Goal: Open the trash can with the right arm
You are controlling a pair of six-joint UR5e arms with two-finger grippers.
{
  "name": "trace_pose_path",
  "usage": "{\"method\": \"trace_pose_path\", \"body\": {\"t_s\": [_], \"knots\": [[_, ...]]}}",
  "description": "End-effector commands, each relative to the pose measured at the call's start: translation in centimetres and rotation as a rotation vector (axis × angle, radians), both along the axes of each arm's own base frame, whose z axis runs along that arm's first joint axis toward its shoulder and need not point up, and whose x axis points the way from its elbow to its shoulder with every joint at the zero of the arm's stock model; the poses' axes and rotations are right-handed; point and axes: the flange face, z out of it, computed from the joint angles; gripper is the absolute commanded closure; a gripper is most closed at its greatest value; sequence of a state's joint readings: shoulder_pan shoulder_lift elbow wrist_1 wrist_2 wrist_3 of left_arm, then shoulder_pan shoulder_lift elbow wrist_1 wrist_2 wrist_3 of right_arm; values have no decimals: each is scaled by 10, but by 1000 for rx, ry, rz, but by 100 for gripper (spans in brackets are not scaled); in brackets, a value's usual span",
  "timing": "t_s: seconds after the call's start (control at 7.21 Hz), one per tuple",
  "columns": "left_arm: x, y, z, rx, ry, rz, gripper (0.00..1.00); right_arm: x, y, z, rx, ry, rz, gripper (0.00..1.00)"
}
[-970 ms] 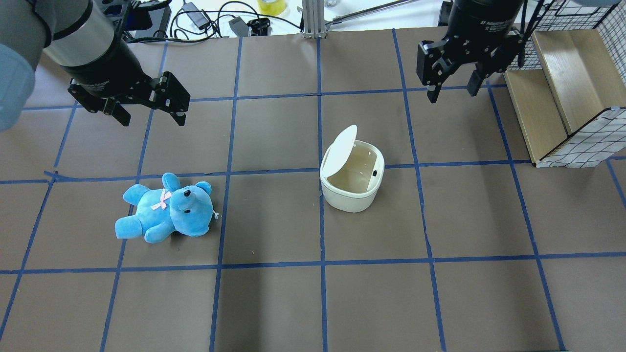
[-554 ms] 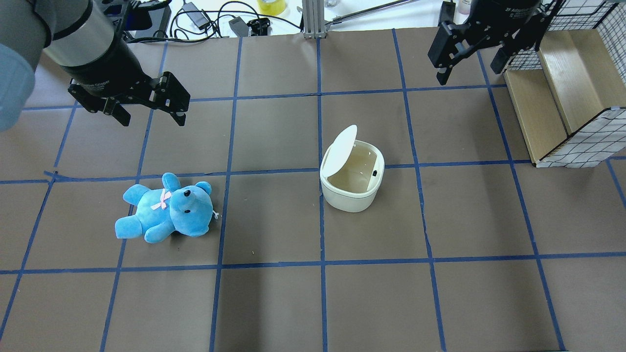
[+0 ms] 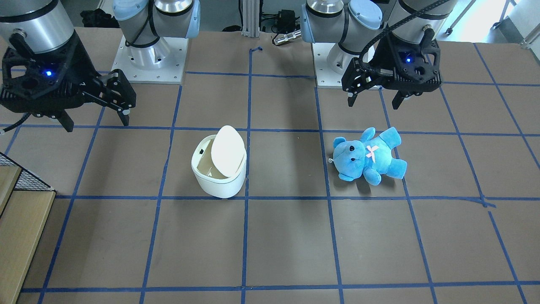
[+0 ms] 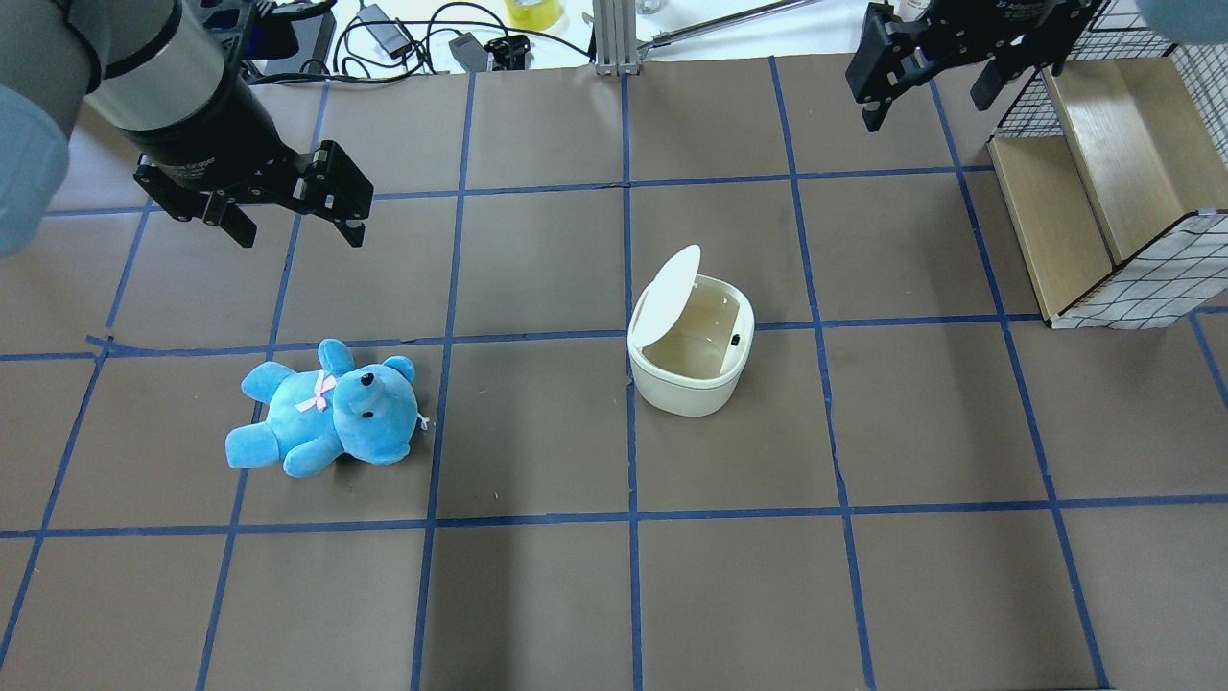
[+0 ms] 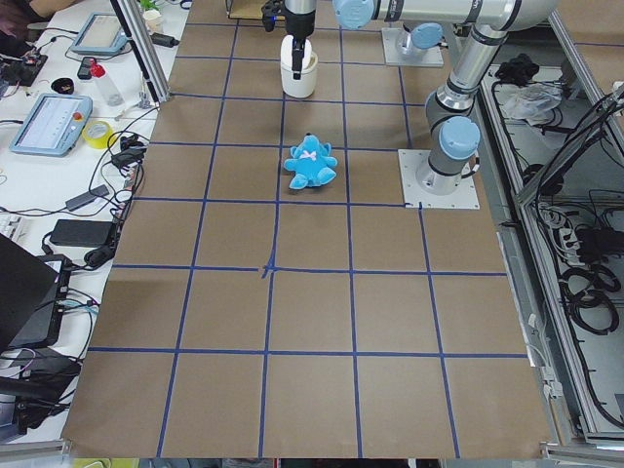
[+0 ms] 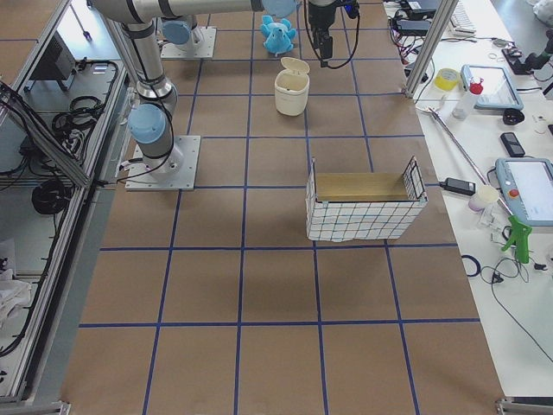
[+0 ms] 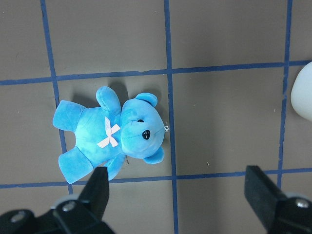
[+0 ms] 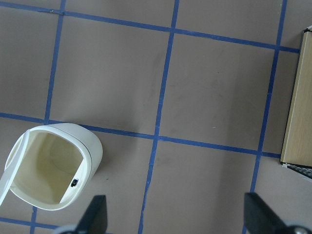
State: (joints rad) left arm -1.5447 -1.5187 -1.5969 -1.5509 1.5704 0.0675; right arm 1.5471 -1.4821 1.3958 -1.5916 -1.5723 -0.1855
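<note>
The white trash can [image 4: 693, 382] stands mid-table with its lid [image 4: 669, 295] tipped up and its inside showing. It also shows in the front view [image 3: 219, 182] and the right wrist view [image 8: 90, 151]. My right gripper [image 4: 926, 107] is open and empty, high above the table's far right, well away from the can; in the front view [image 3: 96, 124] it hangs at the left. My left gripper [image 4: 299, 237] is open and empty above and behind the blue teddy bear [image 4: 326, 413], which lies on its back. The bear shows in the left wrist view [image 7: 112, 134].
A wire basket with wooden boards [image 4: 1113, 182] stands at the table's right edge, well below my right gripper. Cables and a yellow tape roll [image 4: 532, 11] lie beyond the far edge. Blue tape lines grid the brown table top.
My right gripper has moved away from the trash can toward the far right edge of the table. The can's lid stays up. My left arm has not moved.
</note>
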Motion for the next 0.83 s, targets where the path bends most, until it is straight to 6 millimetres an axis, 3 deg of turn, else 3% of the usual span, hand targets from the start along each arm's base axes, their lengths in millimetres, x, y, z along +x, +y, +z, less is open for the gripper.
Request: {"method": "trace_pose_path", "body": {"t_s": [0.0, 0.14, 0.42, 0.69], "knots": [[0, 0, 0, 0, 0, 0, 0, -1, 24, -7, 12, 0, -13, 0], [0, 0, 0, 0, 0, 0, 0, -1, 32, -12, 12, 0, -16, 0], [0, 0, 0, 0, 0, 0, 0, -5, 25, -9, -49, 2, -18, 0], [0, 0, 0, 0, 0, 0, 0, -26, 22, -11, -31, -3, -52, 0]]}}
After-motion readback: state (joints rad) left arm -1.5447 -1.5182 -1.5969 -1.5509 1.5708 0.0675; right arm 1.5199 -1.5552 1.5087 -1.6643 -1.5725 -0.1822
